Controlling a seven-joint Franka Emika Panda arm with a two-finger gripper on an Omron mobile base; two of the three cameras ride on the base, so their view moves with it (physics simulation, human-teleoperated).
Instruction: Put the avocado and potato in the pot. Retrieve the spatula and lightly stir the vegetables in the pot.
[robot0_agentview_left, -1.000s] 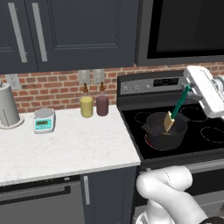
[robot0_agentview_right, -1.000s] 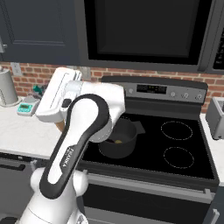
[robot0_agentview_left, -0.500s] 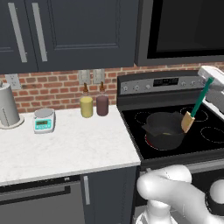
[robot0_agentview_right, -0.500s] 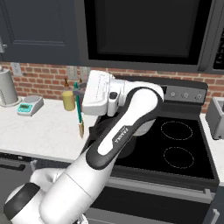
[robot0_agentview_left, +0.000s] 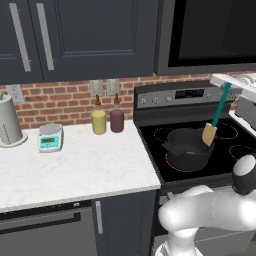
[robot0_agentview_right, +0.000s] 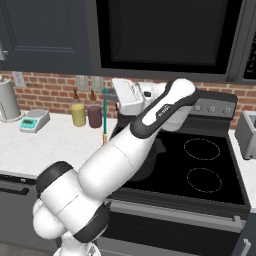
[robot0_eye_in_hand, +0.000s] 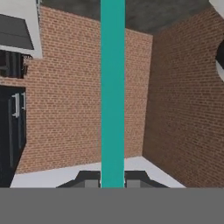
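The gripper (robot0_eye_in_hand: 112, 181) is clamped tight on the teal handle of the spatula (robot0_agentview_left: 216, 116), fingers pressed against it from either side. The spatula hangs nearly upright, handle up, its tan blade in the air in front of the pot (robot0_agentview_left: 187, 150) on the stove's (robot0_agentview_left: 172, 170) front-left burner. Something olive-yellow sits low inside the pot, likely the potato (robot0_agentview_left: 188, 153), though it's tiny from here

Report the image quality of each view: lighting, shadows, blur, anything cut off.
Left base view: flat, even rendered light, soft focus, no glare; the spatula hangs in front of the pot. Right base view: equally even, the arm blocks the pot. Hand view: blurry brick wall, teal handle crisp between the pincer tips.
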